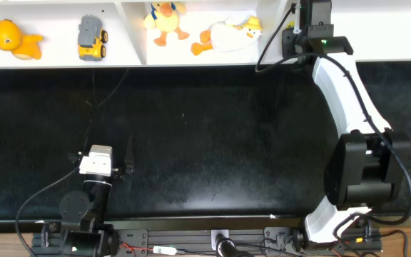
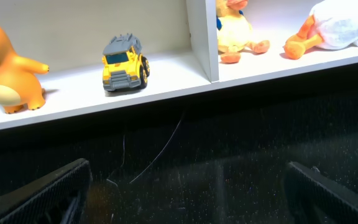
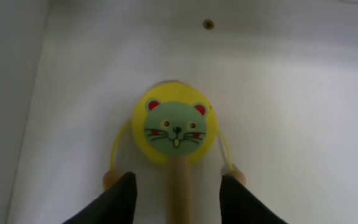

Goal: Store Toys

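Note:
A yellow rattle drum (image 3: 175, 127) with a green cat face lies on the white floor of the shelf's right compartment, its wooden handle (image 3: 180, 190) pointing back between my fingers. My right gripper (image 3: 178, 200) is open and straddles the handle, with a gap on each side. In the top view the right arm (image 1: 342, 78) reaches up into that compartment. My left gripper (image 2: 185, 193) is open and empty, well above the black table near its base (image 1: 100, 151). The shelf holds an orange toy (image 1: 13, 37), a yellow truck (image 1: 92, 38), a yellow duck plush (image 1: 165, 20) and a white duck plush (image 1: 227, 36).
The white shelf (image 1: 120, 61) runs along the table's far edge, split by upright dividers (image 2: 202, 38). The black tabletop (image 1: 212, 135) stretches between the arms. Thin scratches on the tabletop run from the shelf toward the left arm.

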Motion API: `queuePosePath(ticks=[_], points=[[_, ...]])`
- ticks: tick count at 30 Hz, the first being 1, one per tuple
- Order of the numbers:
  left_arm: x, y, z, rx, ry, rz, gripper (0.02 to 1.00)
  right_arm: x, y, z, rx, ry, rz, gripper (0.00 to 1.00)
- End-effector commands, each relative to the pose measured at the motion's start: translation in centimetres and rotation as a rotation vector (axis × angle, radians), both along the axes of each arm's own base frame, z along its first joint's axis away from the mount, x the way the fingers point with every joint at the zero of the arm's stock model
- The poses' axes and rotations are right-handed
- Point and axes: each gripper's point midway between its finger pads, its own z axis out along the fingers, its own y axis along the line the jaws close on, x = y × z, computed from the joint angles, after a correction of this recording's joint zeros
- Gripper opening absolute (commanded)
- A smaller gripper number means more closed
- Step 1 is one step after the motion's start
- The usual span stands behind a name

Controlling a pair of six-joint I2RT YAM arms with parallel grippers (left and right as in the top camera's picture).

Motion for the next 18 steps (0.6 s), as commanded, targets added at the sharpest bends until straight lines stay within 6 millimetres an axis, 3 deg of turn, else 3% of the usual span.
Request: queuePosePath(ticks=[1, 9, 15, 18], points=[[0.0, 0.1, 0.0, -0.019, -0.003, 0.002, 0.998, 0.9, 0.2, 1.2, 0.010, -0.032, 0.003, 0.476], [0.0, 0.1, 0.0, -0.019, -0.003, 0.002, 0.996, -1.5, 0.1, 2.2, 0.010, -0.048, 0.003, 0.492], [0.0, 0.1, 0.0, -0.019, -0.003, 0.002, 0.998, -5.8, -0.2, 1.1, 0.009, -0.038, 0.002, 0.557], [0.0, 0.1, 0.0, -0.019, -0.003, 0.002, 0.996, -8.1, -0.4, 0.7, 0.007, -0.018, 0.002, 0.645]])
